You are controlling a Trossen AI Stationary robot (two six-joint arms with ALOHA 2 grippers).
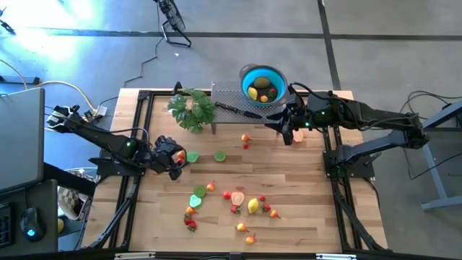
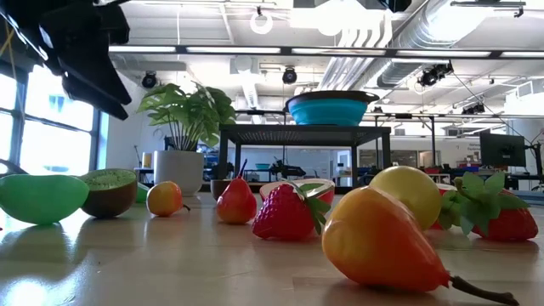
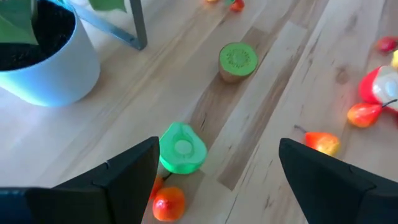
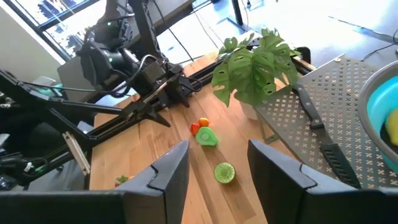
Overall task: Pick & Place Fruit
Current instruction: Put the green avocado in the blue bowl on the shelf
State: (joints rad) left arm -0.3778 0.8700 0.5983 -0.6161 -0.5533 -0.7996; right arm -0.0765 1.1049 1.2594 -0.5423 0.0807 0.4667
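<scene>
Wooden table (image 1: 303, 217) carries scattered fruit (image 1: 245, 206) mostly toward its near edge. Toward the far edge a mesh rack (image 1: 231, 97) holds a blue bowl (image 1: 263, 85) with fruit inside and a knife (image 1: 234, 110); a leafy plant (image 1: 192, 110) stands beside it. Left gripper (image 1: 177, 159), fingers apart and empty, hovers by a green piece (image 3: 181, 148) near the left edge. Right gripper (image 1: 284, 128) hangs beside the rack, fingers parted, empty.

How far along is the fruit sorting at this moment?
Done: a few fruits already lie in the blue bowl on the mesh rack. In hand: nothing visible. The left gripper, jaws open, hovers by a small orange fruit and a green piece; the right gripper is beside the rack. Left: most of the fruit, scattered across the table, including the kiwi half.
</scene>
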